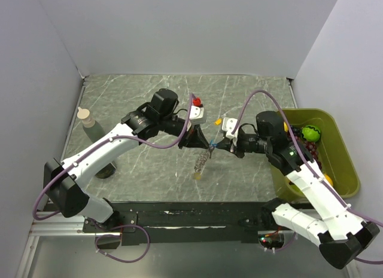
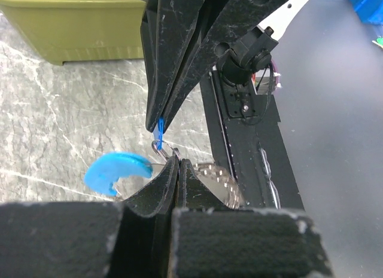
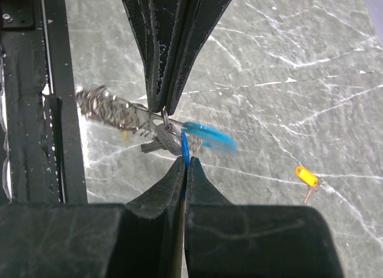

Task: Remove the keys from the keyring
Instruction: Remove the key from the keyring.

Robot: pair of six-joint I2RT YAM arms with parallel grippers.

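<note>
Top view. Left arm (image 1: 102, 149): base at 8 o'clock of the frame, links running out toward 2 o'clock. It bends sharply at the left wrist (image 1: 163, 103). Left gripper (image 1: 207, 145) points back toward 4 o'clock, tips near frame centre, jaws pressed together with no gap.

Right arm (image 1: 311, 188): base at 5 o'clock, links climbing toward 11 o'clock to the right wrist (image 1: 269, 125). Right gripper (image 1: 216, 147) points toward 9 o'clock, jaws likewise pressed together.

The two grippers stand nose to nose, tips almost touching. In each wrist view the camera's own gripper enters at 6 o'clock and the opposite one at 12 o'clock.
</note>
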